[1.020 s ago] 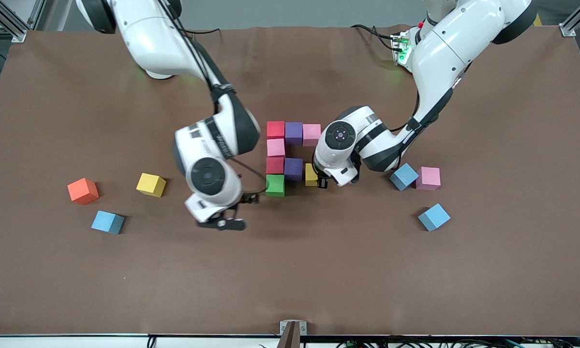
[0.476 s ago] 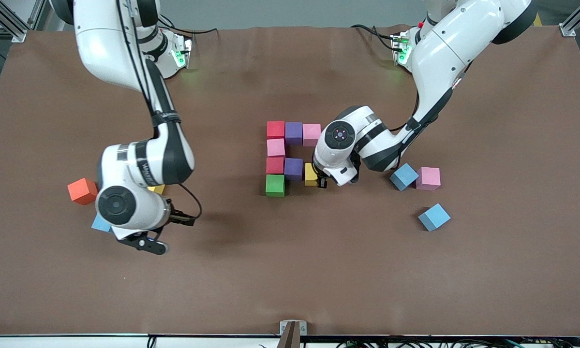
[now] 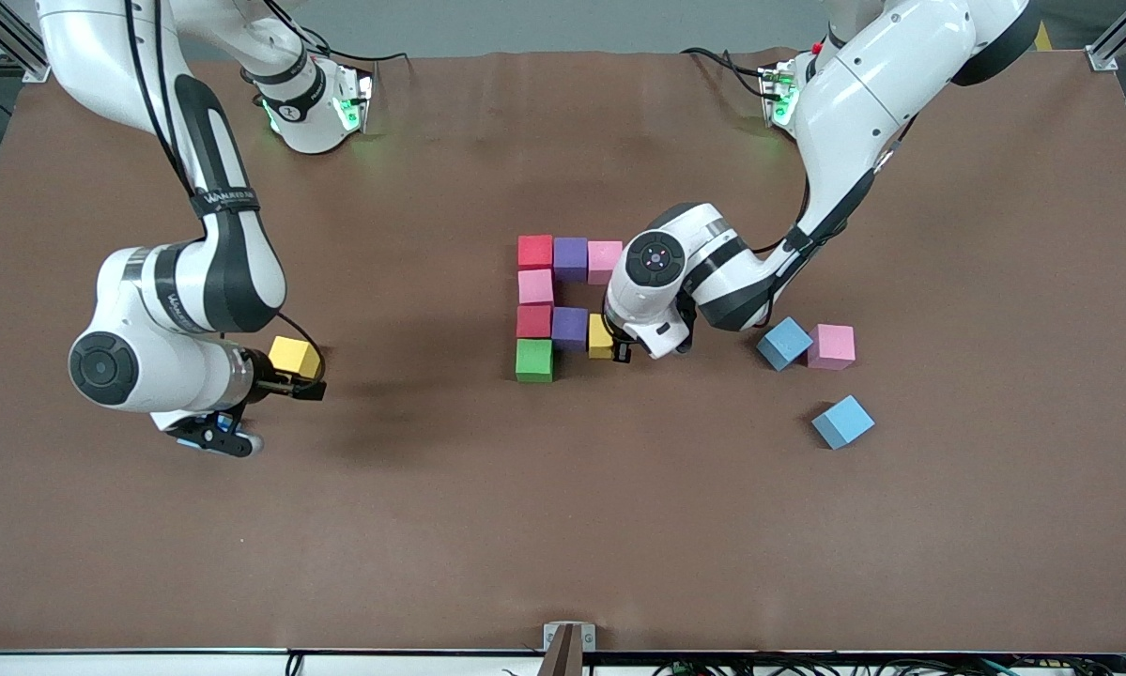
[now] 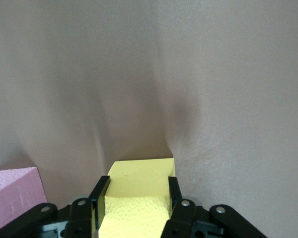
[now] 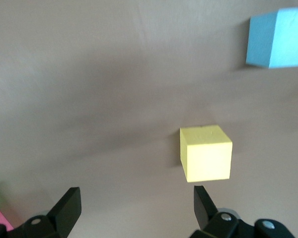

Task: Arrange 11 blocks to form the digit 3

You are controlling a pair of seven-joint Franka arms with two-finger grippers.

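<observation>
Blocks (image 3: 553, 305) unlabelled; left gripper (image 4: 136, 198) clamps yellow block (image 4: 139, 188) (right gripper (image 5: 134, 203) spread).

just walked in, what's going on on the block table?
Two arms are building a figure from small matte cubes at mid-table. The left gripper is shut on a yellow cube, holding it beside the purple cube in the figure. The right gripper, fingers open, hovers by a loose yellow cube toward its end. Two light blue cubes and a pink one wait nearby.
</observation>
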